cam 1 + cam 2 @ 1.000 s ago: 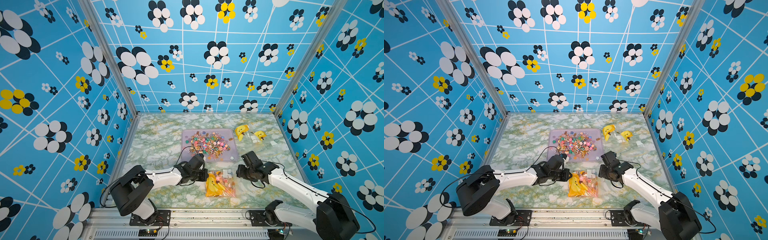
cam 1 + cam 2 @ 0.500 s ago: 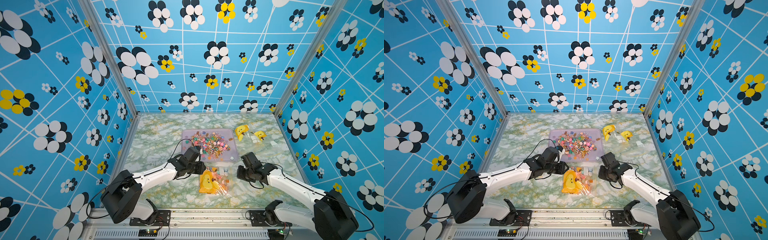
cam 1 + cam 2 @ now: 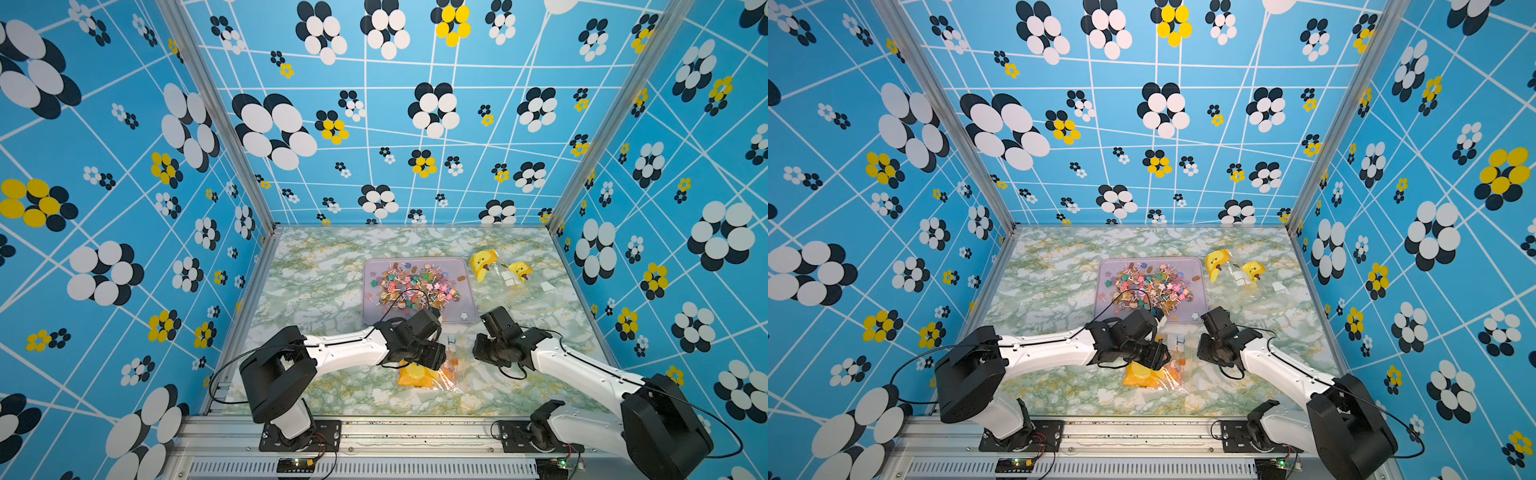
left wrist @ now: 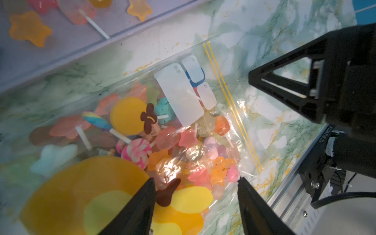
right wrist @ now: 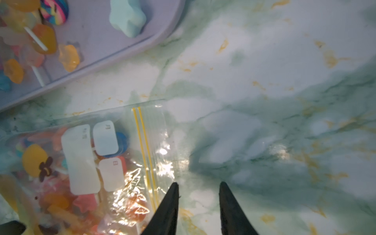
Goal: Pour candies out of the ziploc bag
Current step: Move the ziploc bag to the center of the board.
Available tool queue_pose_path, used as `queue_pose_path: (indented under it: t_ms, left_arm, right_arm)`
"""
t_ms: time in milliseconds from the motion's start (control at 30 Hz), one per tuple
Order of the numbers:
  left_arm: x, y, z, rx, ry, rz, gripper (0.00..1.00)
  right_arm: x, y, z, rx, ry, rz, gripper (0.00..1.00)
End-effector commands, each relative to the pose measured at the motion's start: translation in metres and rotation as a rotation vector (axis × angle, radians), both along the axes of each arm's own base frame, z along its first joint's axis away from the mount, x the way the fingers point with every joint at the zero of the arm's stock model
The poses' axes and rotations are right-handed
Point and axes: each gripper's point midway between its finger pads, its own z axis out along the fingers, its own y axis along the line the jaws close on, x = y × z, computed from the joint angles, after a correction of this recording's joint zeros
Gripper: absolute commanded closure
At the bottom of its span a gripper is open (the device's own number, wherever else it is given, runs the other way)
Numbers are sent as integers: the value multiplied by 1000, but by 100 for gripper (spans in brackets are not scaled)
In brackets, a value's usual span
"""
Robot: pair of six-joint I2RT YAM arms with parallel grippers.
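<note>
While the ziploc bag (image 4: 179, 95) lay unheld beneath it, the left end effector (image 4: 195, 180) gaped wide, apparently poised to grip. The right end effector (image 5: 199, 183) stood narrower, empty.

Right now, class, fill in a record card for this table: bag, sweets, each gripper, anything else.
bag: ziploc bag lying flat on the table, near the front edge
candies: heaped on the lavender tray; more inside the ziploc bag
left gripper: open, over the bag, holding nothing
right gripper: open, at the bag's zip end, holding nothing
extra: two clear bags at back right, apparently empty
</note>
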Motion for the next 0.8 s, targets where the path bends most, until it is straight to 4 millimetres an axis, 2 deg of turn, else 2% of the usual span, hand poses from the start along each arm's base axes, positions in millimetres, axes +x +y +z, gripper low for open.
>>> queue_pose_path:
  t_ms: [0,100,267,400,567,767]
  left_arm:
    - [2,15,-16,45,41,54,34]
    - [4,30,-27,78,59,86,34]
    - [-1,39,-45,147,83,68,38]
    - [-2,50,-55,218,75,62,51]
    - [-1,65,-64,284,60,65,64]
    - [-2,70,-69,289,65,75,82]
  right_arm:
    - [2,-9,8,-28,-25,-20,58]
    - [2,-8,8,-30,-20,-7,53]
    - [2,3,3,15,1,19,53]
    - [0,9,-3,29,29,42,53]
    - [-1,26,-8,118,47,77,54]
    - [0,51,3,255,20,119,66]
